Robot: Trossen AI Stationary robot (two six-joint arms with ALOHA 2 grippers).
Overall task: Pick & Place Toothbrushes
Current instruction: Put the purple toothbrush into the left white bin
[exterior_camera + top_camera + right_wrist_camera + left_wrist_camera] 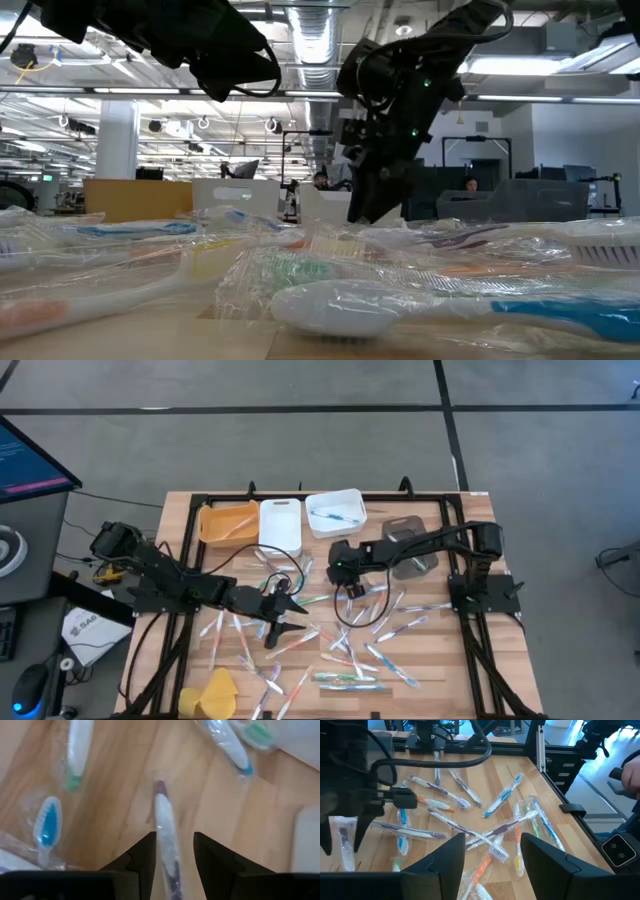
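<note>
Several toothbrushes point(350, 680) in clear wrappers lie flat and scattered over the wooden table point(500, 680). My right gripper point(174, 852) points steeply down near the table's middle point(350, 588), open. Its fingers stand on either side of a white-and-purple wrapped toothbrush point(164, 820) lying on the wood; I cannot tell whether they touch it. My left gripper point(492, 852) hovers open above the pile left of centre point(283, 615), with nothing between its fingers. In the low view the right gripper point(375, 205) reaches down to the wrappers.
An orange bin point(228, 522), a white bin point(280, 525) and a white bin holding a blue toothbrush point(335, 512) line the far edge. A brown bin point(405, 545) sits under the right arm. A yellow lump point(215, 692) lies near the front left corner.
</note>
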